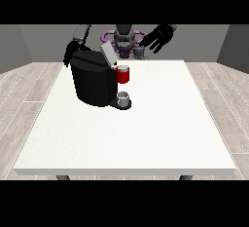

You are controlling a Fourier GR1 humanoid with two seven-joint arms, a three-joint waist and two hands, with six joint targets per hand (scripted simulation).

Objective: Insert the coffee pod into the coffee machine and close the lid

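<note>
Coffee machine: black, lid raised; a red thing at the machine.
Grey thing on its base, a cup.
Likely light, rigid, smooth; best pinched at the sides.
Hand at the view's right: raised, fingers spread, empty.
Hand at the view's left: behind the machine, fingers indiscernible.

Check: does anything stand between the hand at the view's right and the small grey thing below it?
Nothing visible does. The hand hangs open up and to the right of the grey thing; the coffee machine stands off to its left.
</note>
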